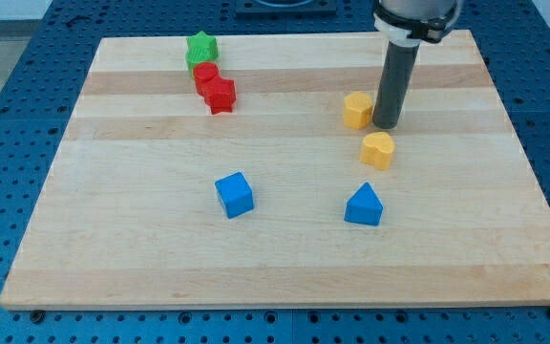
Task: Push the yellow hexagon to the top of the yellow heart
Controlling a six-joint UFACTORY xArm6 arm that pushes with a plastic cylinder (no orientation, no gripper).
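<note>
The yellow hexagon (357,110) lies on the wooden board right of centre, toward the view's top. The yellow heart (378,150) lies just below it and slightly to the right, a small gap apart. My tip (387,124) rests on the board right beside the hexagon's right side, touching or nearly touching it, and just above the heart.
A green star (200,48), a red cylinder-like block (206,76) and a red star (221,96) cluster at the upper left. A blue cube (234,194) sits at lower centre and a blue triangle (364,205) below the heart. The board (122,239) ends in blue perforated table all round.
</note>
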